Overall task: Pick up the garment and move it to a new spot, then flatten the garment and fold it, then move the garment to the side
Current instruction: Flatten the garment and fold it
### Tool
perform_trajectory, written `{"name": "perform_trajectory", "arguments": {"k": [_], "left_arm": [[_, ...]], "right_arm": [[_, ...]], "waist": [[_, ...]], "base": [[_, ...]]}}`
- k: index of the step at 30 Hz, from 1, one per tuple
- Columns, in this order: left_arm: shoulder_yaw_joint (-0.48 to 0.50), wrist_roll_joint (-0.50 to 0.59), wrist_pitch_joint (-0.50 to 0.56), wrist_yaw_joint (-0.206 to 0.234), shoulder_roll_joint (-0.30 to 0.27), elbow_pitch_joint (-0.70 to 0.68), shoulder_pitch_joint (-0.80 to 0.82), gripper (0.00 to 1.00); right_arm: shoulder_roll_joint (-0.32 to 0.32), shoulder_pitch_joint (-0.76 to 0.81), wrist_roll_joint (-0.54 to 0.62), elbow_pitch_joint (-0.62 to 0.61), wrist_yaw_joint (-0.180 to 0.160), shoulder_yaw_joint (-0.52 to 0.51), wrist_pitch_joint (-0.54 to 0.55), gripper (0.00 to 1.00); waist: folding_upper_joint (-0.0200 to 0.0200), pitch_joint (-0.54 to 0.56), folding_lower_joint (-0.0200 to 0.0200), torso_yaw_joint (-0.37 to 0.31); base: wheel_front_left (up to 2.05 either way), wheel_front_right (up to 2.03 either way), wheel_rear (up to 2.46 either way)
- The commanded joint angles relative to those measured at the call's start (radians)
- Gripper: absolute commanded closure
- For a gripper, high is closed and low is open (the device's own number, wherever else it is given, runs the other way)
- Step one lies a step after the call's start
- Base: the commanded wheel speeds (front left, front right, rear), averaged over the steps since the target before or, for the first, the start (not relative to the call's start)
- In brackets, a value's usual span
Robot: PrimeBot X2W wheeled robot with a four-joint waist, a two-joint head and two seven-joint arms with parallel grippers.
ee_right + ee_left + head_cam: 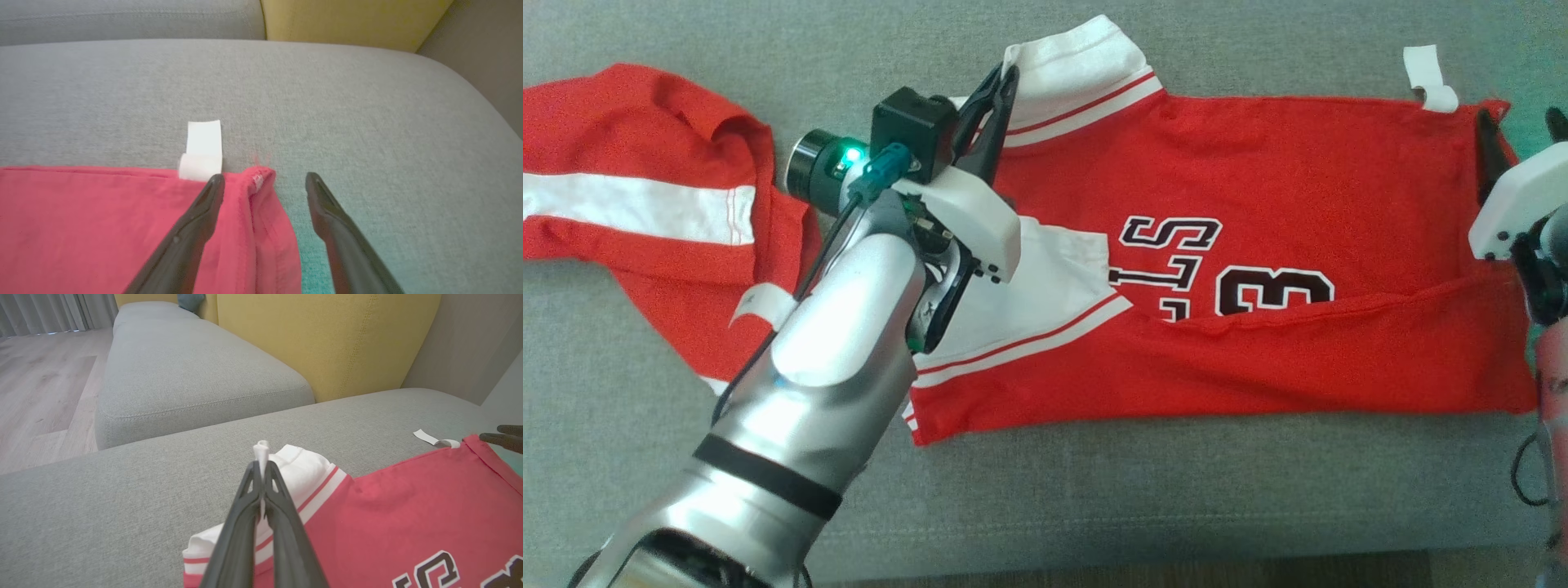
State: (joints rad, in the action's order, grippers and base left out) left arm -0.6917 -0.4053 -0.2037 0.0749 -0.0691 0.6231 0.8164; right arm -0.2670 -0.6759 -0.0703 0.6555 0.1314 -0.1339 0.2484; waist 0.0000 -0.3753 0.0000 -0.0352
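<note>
The garment [1298, 163] is a red jersey with white sleeves and dark lettering, spread across a grey sofa cushion [1094, 490]. My left gripper [1006, 82] is shut on a pinch of the upper white sleeve [1086, 73]. In the left wrist view that gripper [261, 465] holds a small white fold above the jersey [408, 506]. My right gripper [1523, 131] is open at the jersey's far right end. In the right wrist view the gripper [264, 181] straddles the red hem corner [257, 192], which lies between its fingers [212, 192].
A second red cloth with a white band [645, 204] lies at the left, against the jersey. A white tag [1425, 77] sticks out at the top right. A yellow backrest [327, 335] stands behind, and wooden floor [41, 375] lies beyond another grey cushion [184, 375].
</note>
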Motion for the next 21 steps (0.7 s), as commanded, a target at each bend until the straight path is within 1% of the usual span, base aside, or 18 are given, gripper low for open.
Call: {"name": "perform_trajectory", "arguments": {"k": [1,4,10,20,21], "left_arm": [[0.026,0.009,0.008,0.01,-0.032,-0.053,0.017,1.0],[0.025,0.009,0.034,0.025,-0.05,-0.112,0.003,1.0],[0.023,0.01,0.065,0.041,-0.074,-0.179,-0.005,1.0],[0.02,0.009,0.09,0.056,-0.096,-0.235,-0.006,1.0],[0.02,0.009,0.092,0.057,-0.098,-0.238,-0.005,1.0]], "right_arm": [[-0.018,-0.035,0.013,-0.007,-0.001,0.005,0.005,0.0],[-0.027,-0.066,0.048,0.06,-0.001,-0.017,0.003,0.0],[-0.027,-0.111,0.082,0.13,-0.001,-0.043,-0.024,0.0],[-0.022,-0.171,0.101,0.218,-0.001,-0.054,-0.062,0.0],[-0.022,-0.176,0.1,0.231,-0.001,-0.051,-0.059,0.21]], "waist": [[0.0,-0.005,0.0,0.002],[0.0,-0.017,0.0,0.005],[0.0,-0.035,0.0,0.006],[0.0,-0.059,0.0,0.005],[0.0,-0.061,0.0,0.005]], "base": [[0.0,0.0,0.0],[0.0,0.0,0.0],[0.0,0.0,0.0],[0.0,0.0,0.0],[0.0,0.0,0.0]]}}
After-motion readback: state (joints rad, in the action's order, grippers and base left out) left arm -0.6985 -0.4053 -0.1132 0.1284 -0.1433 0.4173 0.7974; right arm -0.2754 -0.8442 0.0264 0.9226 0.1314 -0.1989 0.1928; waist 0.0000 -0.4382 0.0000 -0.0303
